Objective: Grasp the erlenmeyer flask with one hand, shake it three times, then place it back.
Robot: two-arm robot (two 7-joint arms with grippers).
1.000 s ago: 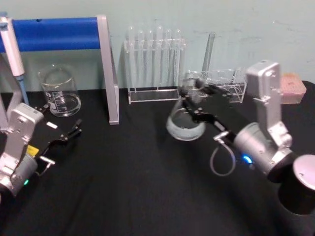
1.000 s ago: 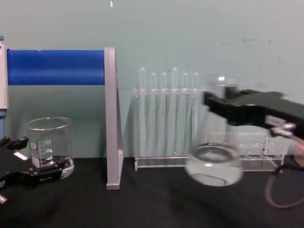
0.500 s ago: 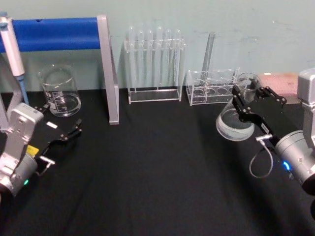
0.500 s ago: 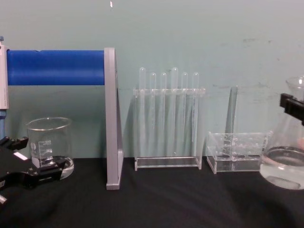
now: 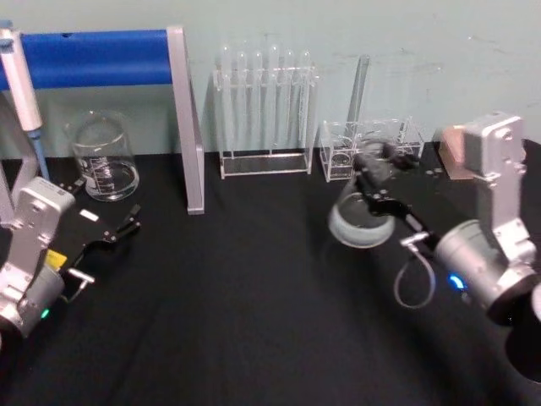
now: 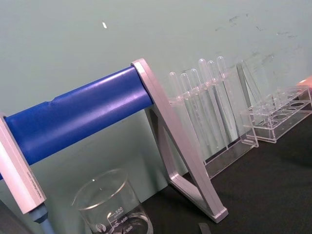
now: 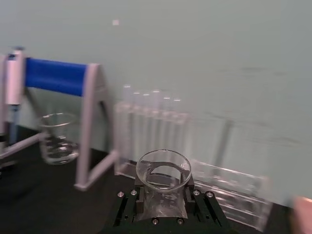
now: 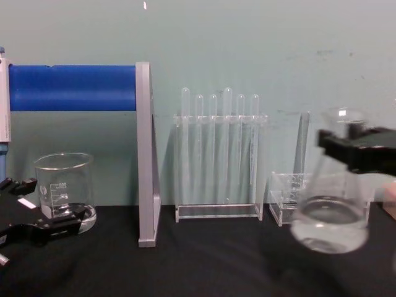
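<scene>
Right of the test tube rack (image 5: 264,118) and nearer the robot, the erlenmeyer flask (image 5: 359,222) hangs clear of the black table (image 5: 254,321), neck up, with clear liquid in its base. The right gripper (image 5: 374,172) is clamped on the flask neck, jaws closed against the glass below the rim. Behind the flask, just right of the test tube rack, stands a low clear rack (image 5: 338,156). Well left of the test tube rack, past the blue-barred stand (image 5: 182,118), the left gripper (image 5: 101,211) rests with fingers spread, near the beaker (image 5: 103,161).
</scene>
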